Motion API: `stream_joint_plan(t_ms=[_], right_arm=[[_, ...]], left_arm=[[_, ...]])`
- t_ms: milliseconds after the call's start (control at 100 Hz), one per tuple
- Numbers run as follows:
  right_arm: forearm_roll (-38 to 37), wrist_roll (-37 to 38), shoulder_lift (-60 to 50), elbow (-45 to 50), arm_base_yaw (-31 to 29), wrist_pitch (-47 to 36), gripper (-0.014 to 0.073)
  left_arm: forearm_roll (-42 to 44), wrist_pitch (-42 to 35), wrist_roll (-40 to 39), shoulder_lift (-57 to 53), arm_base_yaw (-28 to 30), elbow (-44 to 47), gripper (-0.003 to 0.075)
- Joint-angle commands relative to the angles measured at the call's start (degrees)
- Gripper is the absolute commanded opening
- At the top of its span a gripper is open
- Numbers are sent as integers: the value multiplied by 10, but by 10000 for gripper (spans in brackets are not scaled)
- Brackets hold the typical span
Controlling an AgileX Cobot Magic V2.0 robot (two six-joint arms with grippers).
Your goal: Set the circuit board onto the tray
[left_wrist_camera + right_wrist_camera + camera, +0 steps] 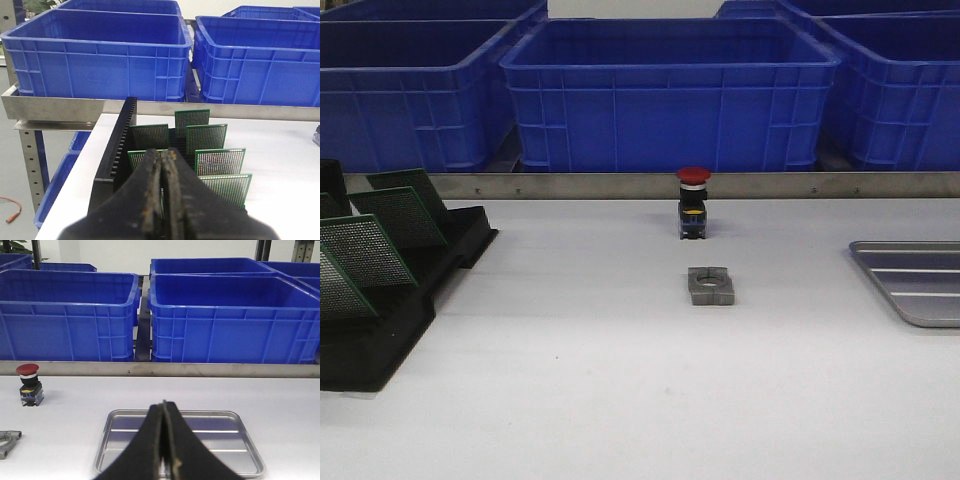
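Front view puts the circuit boards (365, 250) racked at nine o'clock and the tray (920, 285) at three, empty. Left gripper (162, 200) and right gripper (164, 445) are both pressed together, holding nothing; judging by this, the left must spread and pinch a board.

White, smooth worktop (620, 400), bounded at the far edge by a metal rail (650, 184). At the left edge, resting directly on it, a black slotted rack (390, 320). Near the middle, close to the far rail, a red-capped push button (693, 203) standing upright. Just nearer than that, apart from it, a small grey metal block (710, 285) with a round hole, lying flat. At the right edge, a shallow silver-grey tray (920, 280) with raised ribs, lying flat, partly cut off in the front view. Well apart from one another: rack, block and tray.
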Motion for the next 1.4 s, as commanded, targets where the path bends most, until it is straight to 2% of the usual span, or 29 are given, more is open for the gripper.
stream_joint_plan(t_ms=[0,420,650,730,870,990,1060,1390], right_arm=[[-4,-1,-16,-8,-3,-48,-61],[-4,-1,-16,-8,-3,-48,-61],[-4,-1,-16,-8,-3,-48,-61],[-4,-1,-16,-8,-3,-48,-61],[-4,-1,-16,-8,-3,-48,-61],[-4,-1,-16,-8,-3,-48,-61],[-4,-1,-16,-8,-3,-48,-61],[-4,-1,-16,-8,-3,-48,-61]], left_arm=[[-3,-45,-3,-17,-4,28,-20],[1,-48,-3,-17,-4,28,-20],[-36,-155,-4,-17,-4,27,-20],[-31,-155,-4,-17,-4,11,-20],[-31,-87,-4,3,-4,-56,-20],[-31,29,-4,49,-4,-138,-20],[-31,84,-3,85,-4,-185,-20],[-31,252,-3,292,-4,-341,-20]])
